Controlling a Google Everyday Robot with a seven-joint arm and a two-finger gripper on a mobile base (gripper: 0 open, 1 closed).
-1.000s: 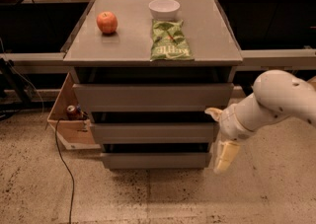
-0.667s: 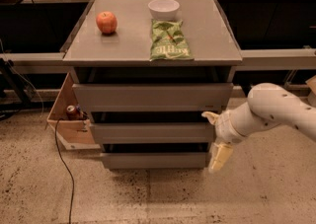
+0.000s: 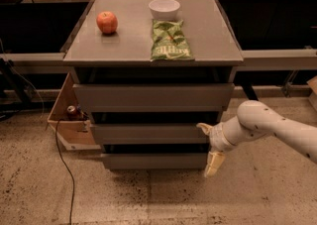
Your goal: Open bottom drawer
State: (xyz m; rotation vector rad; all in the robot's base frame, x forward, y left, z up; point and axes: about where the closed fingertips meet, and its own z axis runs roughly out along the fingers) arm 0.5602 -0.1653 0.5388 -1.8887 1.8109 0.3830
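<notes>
Over the last second the arm has swung in from the right and dropped even more, so the end effector [image 3: 209,146] now sits just off the right front corner of the cabinet instead of out beside it. Its fingers are spread wide apart, one above the other, and hold nothing. The upper one lies level with the right end of the middle drawer [image 3: 148,133], and the lower one [image 3: 214,162] hangs down just beside the right end of the bottom drawer [image 3: 153,160].

That drawer is the lowest of the three grey fronts, close to the floor. It looks shut, or very nearly so, though the dark gap above it makes this hard to be sure of. No part of the tray inside shows.

So the approach is nearly done and the pull has not begun. With no handle on the front, the lower finger probably has to hook the panel's edge first.

On the counter [image 3: 124,45], the apple [image 3: 107,22], bowl [image 3: 164,8] and chip bag [image 3: 170,40] (none of them part of the job) lie as they did.
</notes>
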